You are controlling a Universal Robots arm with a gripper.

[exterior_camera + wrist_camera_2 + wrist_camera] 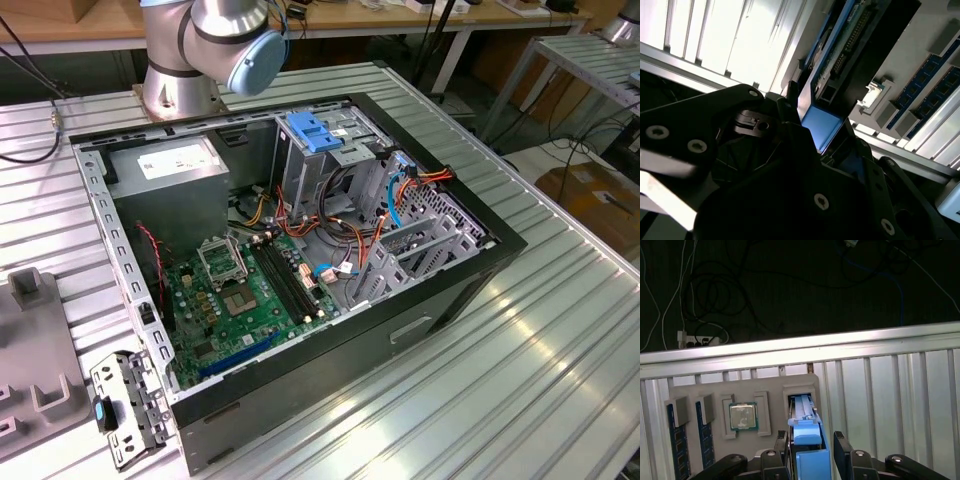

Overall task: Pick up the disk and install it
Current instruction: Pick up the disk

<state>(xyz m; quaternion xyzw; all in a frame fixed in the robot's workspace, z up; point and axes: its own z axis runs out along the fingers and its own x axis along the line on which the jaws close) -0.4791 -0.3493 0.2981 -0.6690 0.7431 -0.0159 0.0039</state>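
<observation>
In the first wrist view the disk (804, 412) shows edge-on, a thin silver slab in a blue plastic carrier (810, 460). It stands upright at a slot of a grey parts tray (715, 385). My gripper (810, 442) is part open around the carrier end, with one black finger (781, 447) on each side of it. The second wrist view shows the disk's (840, 55) circuit-board face and the blue carrier (821, 125) running out from between the dark fingers. I cannot tell whether the disk's far end is still in the slot.
The grey tray also holds a processor (744, 416) and memory sticks (677, 450). In the exterior view an open computer case (480, 250) lies on the ribbed metal table, with a motherboard (240, 290), a grey drive bay topped by a blue bracket (315, 130), and the arm's base (180, 80) behind.
</observation>
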